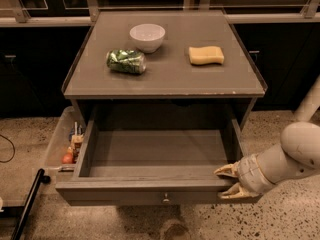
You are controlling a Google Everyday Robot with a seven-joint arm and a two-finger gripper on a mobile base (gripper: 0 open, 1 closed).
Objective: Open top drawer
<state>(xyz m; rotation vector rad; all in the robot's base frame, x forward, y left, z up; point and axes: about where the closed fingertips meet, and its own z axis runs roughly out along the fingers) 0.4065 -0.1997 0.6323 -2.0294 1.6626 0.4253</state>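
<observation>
The top drawer [150, 151] of the grey-brown cabinet is pulled far out, and its plain grey box interior shows nothing inside. Its flat front carries a small round metal knob [165, 199] at centre. My gripper [228, 183] is at the right end of the drawer front. One fingertip [225, 171] sits at the top inner corner and the other is at the outer face. The fingers stand spread apart across the front panel. The white arm [295, 156] reaches in from the right.
On the cabinet top [170, 79] stand a white bowl [147, 36], a crumpled green can [126, 61] and a yellow sponge [206, 55]. A clear bin [62, 144] with small items sits at the left of the cabinet. A black pole [27, 204] lies on the floor at lower left.
</observation>
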